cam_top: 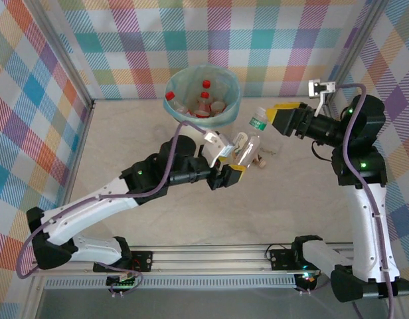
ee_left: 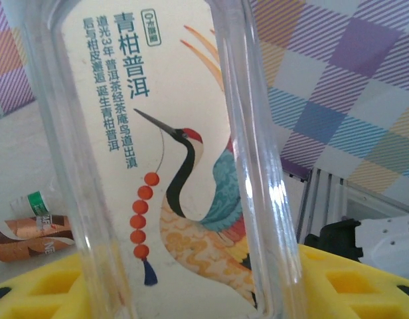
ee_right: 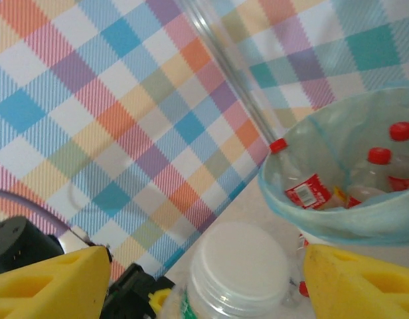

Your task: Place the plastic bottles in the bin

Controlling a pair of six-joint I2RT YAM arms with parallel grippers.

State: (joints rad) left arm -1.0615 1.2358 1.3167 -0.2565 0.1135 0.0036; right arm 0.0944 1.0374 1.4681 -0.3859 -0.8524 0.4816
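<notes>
The bin (cam_top: pixel 168 100), lined with a blue bag, is being kept at the far side of the table (cam_top: pixel 125 133), close against the checked wall (cam_top: pixel 224 33). Several red-capped bottles (cam_top: pixel 204 100) are being held inside it, piled loosely.

A clear bottle with a crane label (ee_left: pixel 184 166) is being clamped between the fingers of the left gripper (cam_top: pixel 231 159) and carried tilted above the table, just in front of the bin. Its white-capped end (ee_right: pixel 238 262), with a green label near the neck, is being straddled by the right gripper (ee_right: pixel 204 282). Its yellow fingers (ee_right: pixel 52 282) are being held apart, with a clear gap on one side of the cap. The two grippers and their one bottle are being crowded into the same small space before the bin's near rim.

Another bottle (ee_left: pixel 28 232), brown-labelled, is being left lying on the table beyond the crane-label one.

Much of the left wrist view is being blocked by the gripped bottle, and its cap and base are being cut off. In the right wrist view its body is being hidden under its own cap, so contact with the nearer finger cannot be made out.
</notes>
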